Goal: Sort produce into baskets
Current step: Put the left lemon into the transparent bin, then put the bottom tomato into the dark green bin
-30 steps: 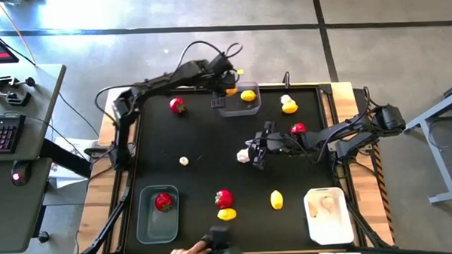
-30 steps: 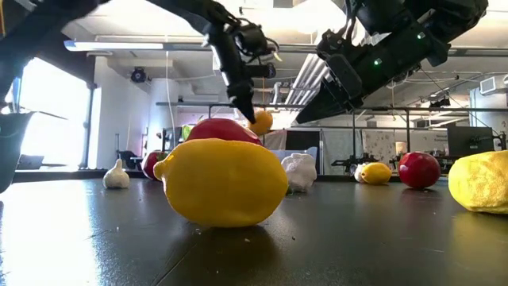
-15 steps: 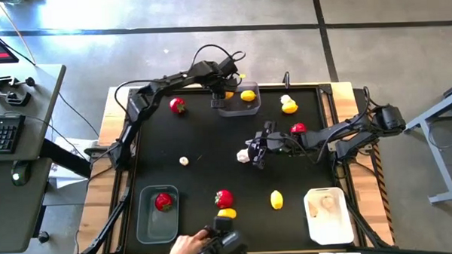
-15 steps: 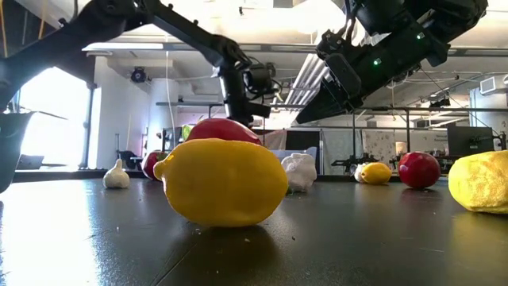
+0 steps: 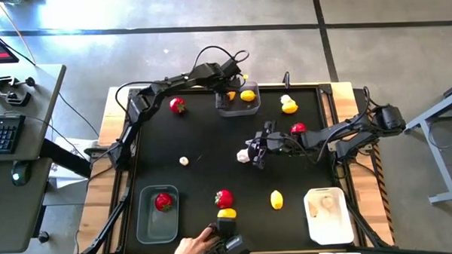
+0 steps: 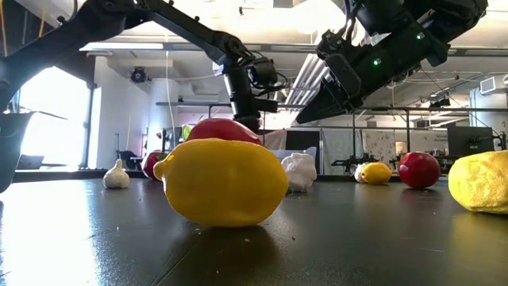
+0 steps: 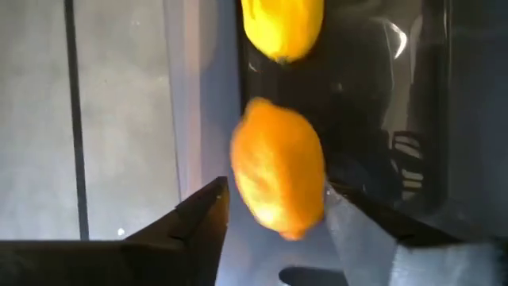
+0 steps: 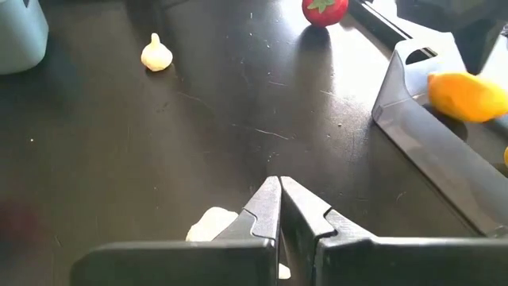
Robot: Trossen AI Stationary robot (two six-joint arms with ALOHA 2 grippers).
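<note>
Hovering over far grey basket [image 5: 238, 102]: left gripper [image 7: 274, 208] (fingers parted), orange lemon [image 7: 278, 178].

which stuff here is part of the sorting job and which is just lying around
Job: lemons, red fruits, garlic bulbs, grey baskets, white basket.

Lying about: keyboard and clamp on the side desk, a person's hand at the table's edge.

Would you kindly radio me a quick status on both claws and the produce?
Left claw open over the grey bin, orange lemon dropping in. Right claw shut, mid-table by a garlic bulb. Nothing in the way.
</note>
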